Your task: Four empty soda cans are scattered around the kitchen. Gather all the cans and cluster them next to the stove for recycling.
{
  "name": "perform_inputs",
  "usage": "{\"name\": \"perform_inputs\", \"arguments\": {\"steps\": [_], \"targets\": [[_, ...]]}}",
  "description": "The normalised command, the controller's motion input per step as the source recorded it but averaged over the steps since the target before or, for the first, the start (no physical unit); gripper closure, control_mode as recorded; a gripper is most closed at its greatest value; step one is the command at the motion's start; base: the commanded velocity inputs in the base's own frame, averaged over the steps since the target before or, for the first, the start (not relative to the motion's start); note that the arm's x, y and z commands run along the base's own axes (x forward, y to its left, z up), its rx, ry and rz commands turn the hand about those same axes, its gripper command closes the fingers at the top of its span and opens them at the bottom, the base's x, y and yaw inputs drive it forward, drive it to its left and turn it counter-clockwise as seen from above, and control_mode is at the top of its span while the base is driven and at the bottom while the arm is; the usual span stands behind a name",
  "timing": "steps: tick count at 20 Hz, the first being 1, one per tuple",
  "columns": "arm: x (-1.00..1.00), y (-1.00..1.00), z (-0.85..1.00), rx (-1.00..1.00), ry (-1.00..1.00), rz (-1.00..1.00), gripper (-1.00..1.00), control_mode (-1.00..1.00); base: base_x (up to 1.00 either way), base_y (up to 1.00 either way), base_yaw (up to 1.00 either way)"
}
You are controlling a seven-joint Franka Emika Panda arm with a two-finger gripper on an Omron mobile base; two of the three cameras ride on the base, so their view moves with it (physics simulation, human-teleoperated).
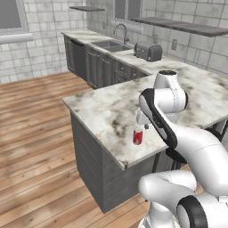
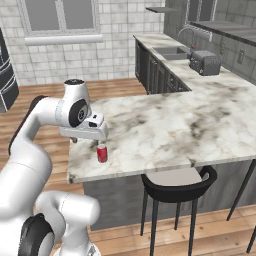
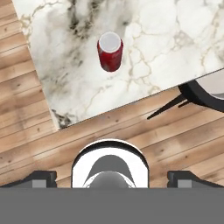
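One red soda can [image 1: 138, 136] with a silver top stands upright near the front corner of the marble island counter [image 1: 100, 109]. The same can [image 2: 102, 153] appears in the right base view and, from above, as the can [image 3: 110, 51] in the hand view. My gripper [image 2: 85, 142] hangs just above the counter's edge, slightly to the side of the can and not touching it. Its jaws stand wide open with nothing between them, as the gripper [image 3: 111, 177] in the hand view confirms. The stove is out of view.
A black stool [image 2: 177, 182] stands under the island's front edge, close to the can. Farther back along the wall counter sit a toaster [image 1: 148, 51] and a sink [image 1: 109, 43]. Wood floor lies left of the island.
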Motion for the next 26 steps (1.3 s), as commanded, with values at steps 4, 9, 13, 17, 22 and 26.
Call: {"name": "perform_inputs", "arguments": {"steps": [4, 9, 13, 17, 22, 26], "targets": [[0.16, 0.0, -0.11, 0.0, 0.06, 0.0, -1.0, -1.0, 0.0, 0.0, 0.0], [0.2, 0.0, -0.11, 0.0, 0.07, 0.0, -1.0, -1.0, 0.0, 0.0, 0.0], [0.14, 0.0, -0.08, 0.0, 0.01, 0.0, -1.0, -1.0, 0.0, 0.0, 0.0], [0.13, 0.0, -0.12, 0.0, 0.0, 0.0, -1.0, -1.0, 0.0, 0.0, 0.0], [0.15, 0.0, -0.11, 0.0, -0.03, 0.0, -1.0, -1.0, 0.0, 0.0, 0.0], [0.13, 0.01, -0.07, 0.0, -0.08, 0.0, -1.0, -1.0, 0.0, 0.0, 0.0]]}}
